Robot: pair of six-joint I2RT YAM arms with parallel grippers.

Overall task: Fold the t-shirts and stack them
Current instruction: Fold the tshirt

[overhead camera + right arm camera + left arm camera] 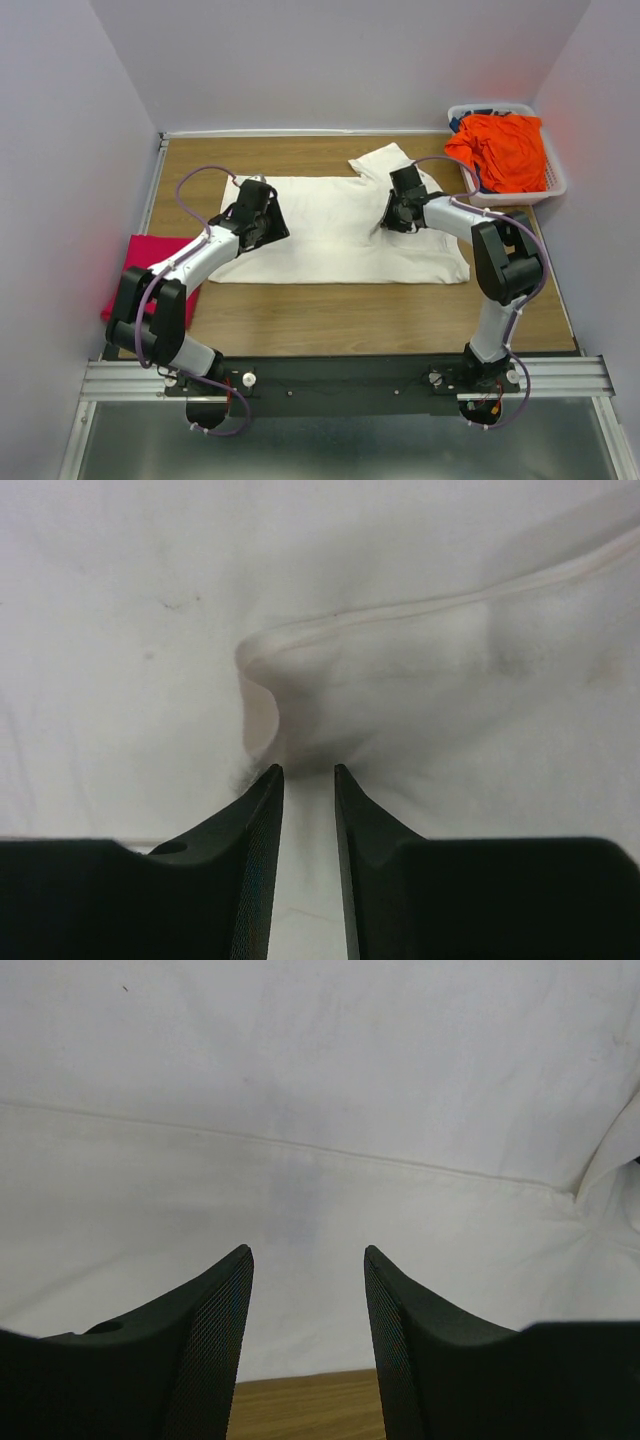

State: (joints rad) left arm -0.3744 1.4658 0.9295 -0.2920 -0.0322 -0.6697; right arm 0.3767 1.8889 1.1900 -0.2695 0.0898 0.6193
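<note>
Three t-shirts: only the top view shows all of them at once, since each wrist view is filled by pale cloth.
Cream-white t-shirt [330,235]: it lies spread flat across the middle of the surface [350,315], with one sleeve pointing to the far side. Both arms reach over it.
Magenta-pink t-shirt [145,252]: it sits at the left edge of the surface, partly hidden under the left arm.
Orange t-shirt [505,150]: it lies crumpled in the basket [556,180] at the far right corner.
Left claw [308,1252]: released. In its wrist view we see the jaws well apart with nothing between them, over an edge of the cream-white cloth. A strip of wood shows below, and a seam line crosses the cloth.
Right claw [308,768]: the jaws stand a narrow slit apart. Its wrist view shows a raised, hemmed fold of cream-white cloth just ahead of the tips, which the top view hides. No cloth is pinched.
</note>
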